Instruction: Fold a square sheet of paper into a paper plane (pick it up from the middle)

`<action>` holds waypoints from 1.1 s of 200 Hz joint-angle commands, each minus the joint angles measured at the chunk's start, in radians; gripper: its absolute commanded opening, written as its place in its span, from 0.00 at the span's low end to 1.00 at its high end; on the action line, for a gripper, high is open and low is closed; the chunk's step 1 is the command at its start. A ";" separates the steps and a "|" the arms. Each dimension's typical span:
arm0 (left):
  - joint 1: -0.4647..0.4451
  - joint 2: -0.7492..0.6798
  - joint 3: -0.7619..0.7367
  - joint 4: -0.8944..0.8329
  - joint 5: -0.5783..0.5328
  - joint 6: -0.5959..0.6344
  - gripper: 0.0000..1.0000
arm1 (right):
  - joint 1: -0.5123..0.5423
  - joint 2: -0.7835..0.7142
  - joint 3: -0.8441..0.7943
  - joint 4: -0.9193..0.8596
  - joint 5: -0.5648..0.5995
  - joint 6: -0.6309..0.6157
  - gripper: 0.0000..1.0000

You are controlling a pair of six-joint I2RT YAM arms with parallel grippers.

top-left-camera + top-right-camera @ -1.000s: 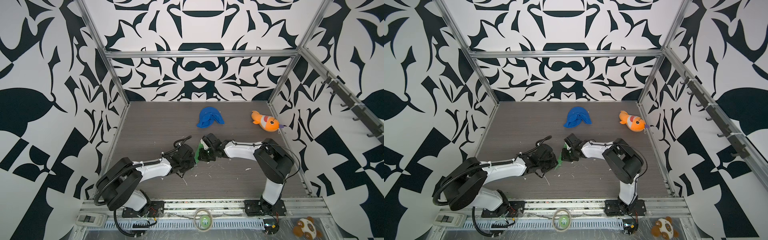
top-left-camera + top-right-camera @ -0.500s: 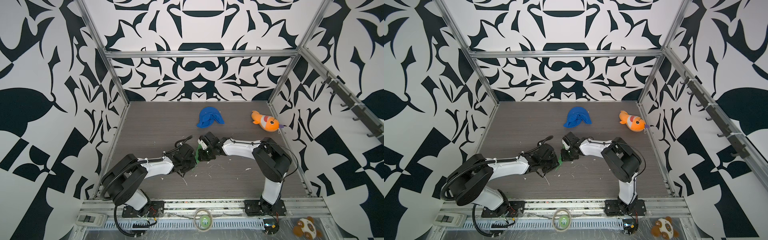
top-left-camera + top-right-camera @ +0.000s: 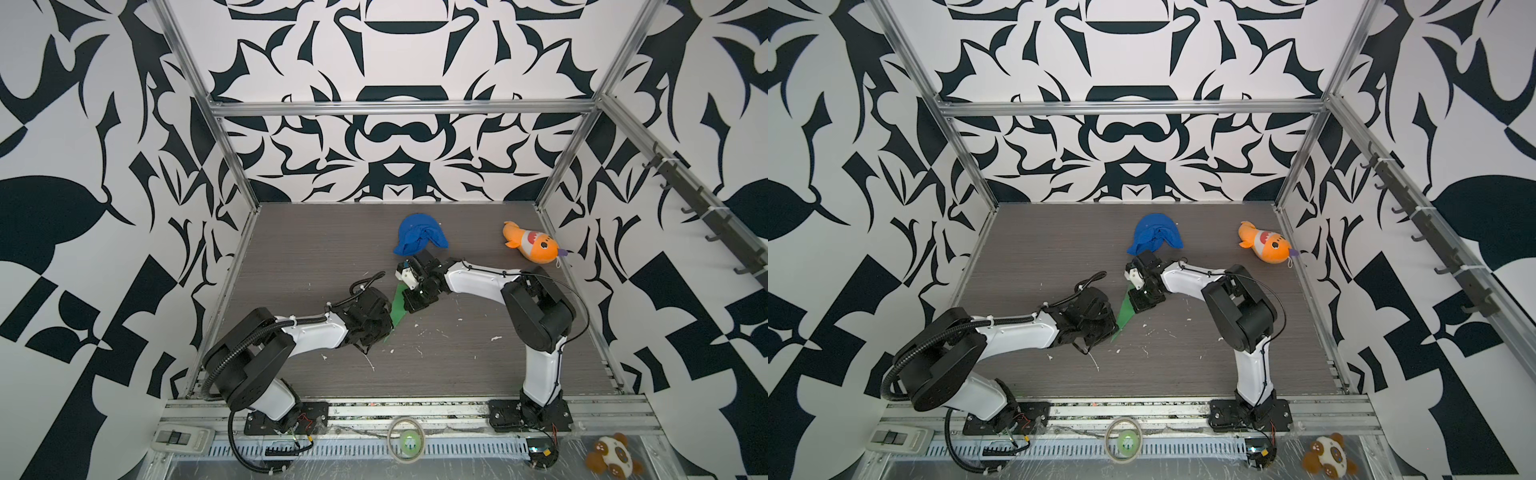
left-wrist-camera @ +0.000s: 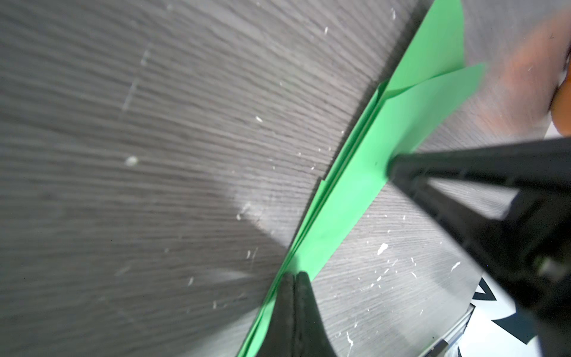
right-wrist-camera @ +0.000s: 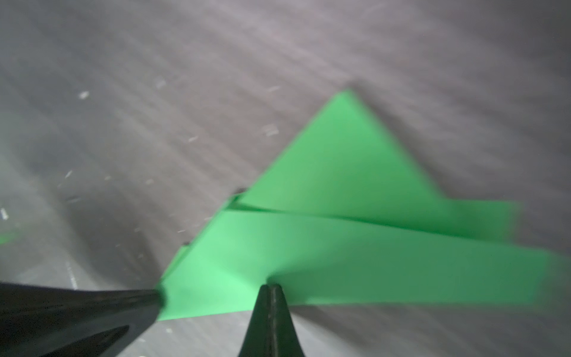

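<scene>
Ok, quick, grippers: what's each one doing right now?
Left gripper: closed, tip on the folded green paper, not clearly pinching it.
Right gripper: closed, tip on the same paper.

no legible text, labels, numbers anywhere

We find the paper plane (image 3: 397, 308) near the middle of the table (image 3: 307, 257), between the left gripper (image 4: 295, 278) on its front-left side and the right gripper (image 5: 271, 289) on its right side, both touching it. Behind it, toward the back edge, lies the cloth lump (image 3: 417, 235). The plush fish (image 3: 530, 246) lies near the back right corner.
</scene>
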 commanded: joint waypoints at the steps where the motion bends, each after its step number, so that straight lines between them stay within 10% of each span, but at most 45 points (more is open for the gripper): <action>1: 0.000 0.041 -0.029 -0.148 -0.014 -0.004 0.00 | -0.037 0.013 0.035 -0.051 0.073 -0.042 0.00; 90: 0.001 -0.025 0.022 -0.124 0.000 0.067 0.00 | -0.106 -0.078 0.117 -0.080 0.214 0.068 0.00; 171: 0.161 -0.256 0.075 -0.205 -0.049 0.239 0.67 | 0.006 -0.390 -0.109 -0.065 0.278 0.281 0.31; 220: 0.313 -0.346 0.033 -0.296 -0.078 0.387 0.84 | 0.188 -0.285 -0.014 -0.144 0.484 0.431 0.52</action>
